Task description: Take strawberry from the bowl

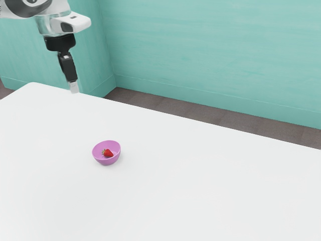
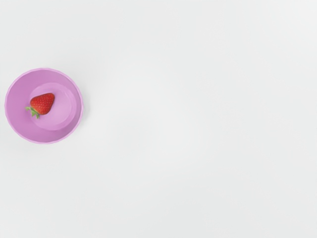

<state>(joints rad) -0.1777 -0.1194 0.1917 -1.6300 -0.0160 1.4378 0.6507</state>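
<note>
Claw (image 1: 74,87), black w/ pale tip, up over by table's far side; red strawberry (image 2: 42,103) w/ green leaves in round pink-purple plastic-looking bowl (image 2: 14,106)

Claw's on the end of a white & dark-grey robot arm (image 1: 59,7), upper L of ext. view. Points down, slight tilt in that view. Can't tell if it's apart or together from this side-on angle. It's well apart from bowl & berry.

Bowl stands upright on a smooth white table (image 1: 200,196), in ext. view's L half, nearer that camera than claw is. Soft shadow on tabletop right beside bowl.

Strawberry's inside bowl, lying on its side at the bottom. Wrist view looks down into bowl: berry sits a bit off-ctr, leafy end toward bowl's sloping wall, red body mostly on the round flat base. Berry's small vs. bowl, w/ bare pink-purple around it. Leaves also visible in ext. view, on the side toward that view's L.

Bkgd: teal walls (image 1: 210,55) meeting at a corner, w/ teal baseboard along the bottom, & dark brownish-grey floor (image 1: 165,106) btwn table & wall.
</note>
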